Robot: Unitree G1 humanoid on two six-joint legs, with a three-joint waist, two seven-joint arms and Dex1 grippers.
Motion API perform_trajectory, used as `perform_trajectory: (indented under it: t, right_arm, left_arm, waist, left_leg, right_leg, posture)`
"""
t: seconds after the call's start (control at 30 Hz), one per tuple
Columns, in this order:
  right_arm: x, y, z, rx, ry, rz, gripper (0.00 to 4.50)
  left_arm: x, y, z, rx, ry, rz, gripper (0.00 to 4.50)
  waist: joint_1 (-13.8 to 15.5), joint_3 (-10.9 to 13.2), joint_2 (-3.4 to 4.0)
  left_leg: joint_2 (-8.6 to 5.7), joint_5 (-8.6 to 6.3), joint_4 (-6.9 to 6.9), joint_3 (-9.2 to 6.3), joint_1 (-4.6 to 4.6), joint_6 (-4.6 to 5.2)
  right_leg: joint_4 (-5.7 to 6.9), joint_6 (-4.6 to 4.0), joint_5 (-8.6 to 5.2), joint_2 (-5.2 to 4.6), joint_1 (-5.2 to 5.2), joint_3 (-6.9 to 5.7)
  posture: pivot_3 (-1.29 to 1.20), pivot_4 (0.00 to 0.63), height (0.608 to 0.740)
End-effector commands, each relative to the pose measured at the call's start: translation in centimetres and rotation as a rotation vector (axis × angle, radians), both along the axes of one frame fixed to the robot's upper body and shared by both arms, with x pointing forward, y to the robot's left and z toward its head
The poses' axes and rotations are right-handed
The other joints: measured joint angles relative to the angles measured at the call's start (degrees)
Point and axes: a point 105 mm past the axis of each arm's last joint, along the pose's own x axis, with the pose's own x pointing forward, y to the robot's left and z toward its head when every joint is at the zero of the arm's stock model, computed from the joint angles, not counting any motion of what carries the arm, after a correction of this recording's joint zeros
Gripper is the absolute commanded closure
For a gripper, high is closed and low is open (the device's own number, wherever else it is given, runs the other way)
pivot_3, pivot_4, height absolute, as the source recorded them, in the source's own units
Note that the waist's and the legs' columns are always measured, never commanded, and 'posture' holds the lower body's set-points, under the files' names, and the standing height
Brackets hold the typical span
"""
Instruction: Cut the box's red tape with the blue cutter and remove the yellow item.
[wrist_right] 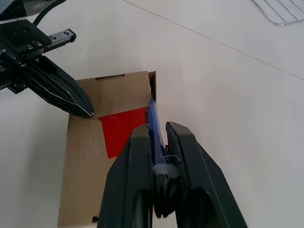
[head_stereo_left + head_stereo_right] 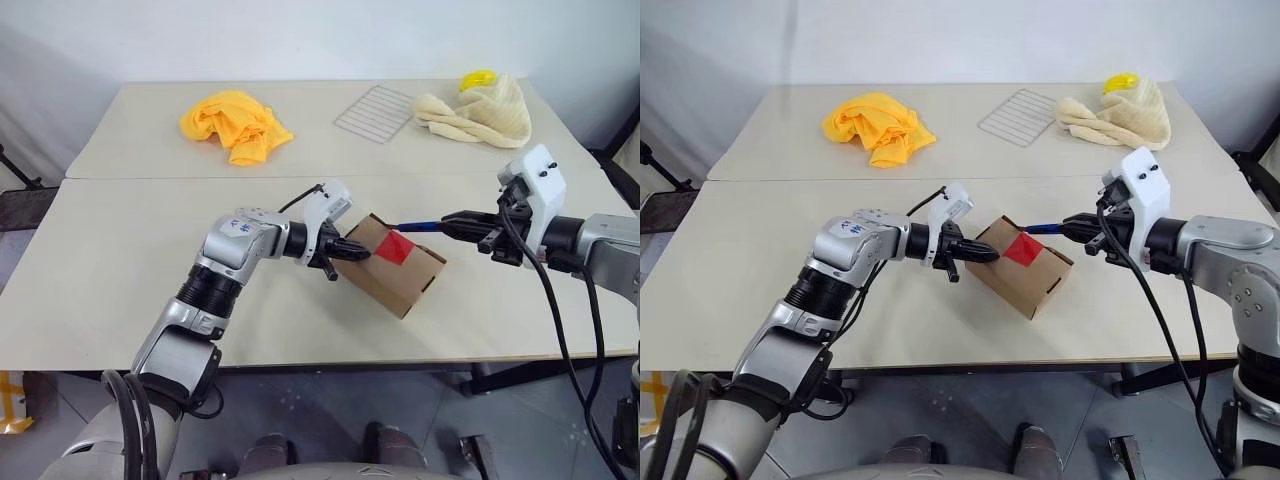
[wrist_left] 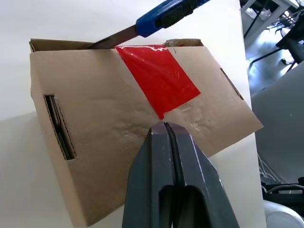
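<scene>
The brown cardboard box [image 2: 392, 270] lies tilted on the near table, with the red tape [image 2: 395, 247] on its upper face. My left gripper [image 2: 358, 252] is shut, its tips pressing against the box face just below the tape [image 3: 159, 76]. My right gripper [image 1: 156, 126] is shut on the blue cutter [image 1: 153, 118]. The cutter [image 2: 418, 226] points at the box from the right. Its blade [image 3: 114, 38] rests at the box's top edge by the end of the tape. The yellow item is in view.
On the far table lie an orange-yellow cloth [image 2: 238, 124], a wire rack [image 2: 375, 113] and a cream cloth [image 2: 480, 112] with a yellow plastic piece [image 2: 477, 78] behind it. The near table's front edge [image 2: 330, 362] runs just below the box.
</scene>
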Motion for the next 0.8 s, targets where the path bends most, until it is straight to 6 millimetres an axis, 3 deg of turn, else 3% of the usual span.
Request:
perform_trajectory:
  t: [0.03, 0.43, 0.8]
  right_arm:
    - [-0.6, -0.3, 0.5, -0.057, -0.013, 0.002, 4.34]
    - [-2.2, -0.8, 0.1, -0.195, 0.136, 0.104, 4.34]
    - [-1.0, 0.7, -1.0, -0.175, 0.257, 0.084, 4.34]
  left_arm:
    - [0.2, 0.0, -0.1, 0.019, 0.0, 0.005, 4.5]
    - [0.5, -0.2, -0.2, 0.029, 0.023, 0.033, 4.5]
    - [0.5, -0.9, -0.5, 0.046, 0.017, 0.04, 4.5]
  waist:
    - [0.1, 0.0, 0.0]
    - [0.5, 0.0, -0.04]
    - [0.1, -0.1, -0.17]
  left_leg:
    - [0.0, 0.0, 0.0, 0.0, 0.0, 0.0]
    - [0.0, -0.02, 0.1, -0.04, 0.03, 0.03]
    - [0.01, -0.02, 0.17, -0.05, 0.09, 0.03]
  right_leg:
    - [0.0, 0.0, 0.0, 0.0, 0.0, 0.0]
    - [-0.02, 0.0, 0.0, -0.01, 0.11, -0.02]
    - [0.07, -0.01, 0.01, -0.01, 0.13, 0.0]
  posture:
    - [0.0, 0.15, 0.74]
    - [0.0, 0.15, 0.74]
    - [0.0, 0.15, 0.74]
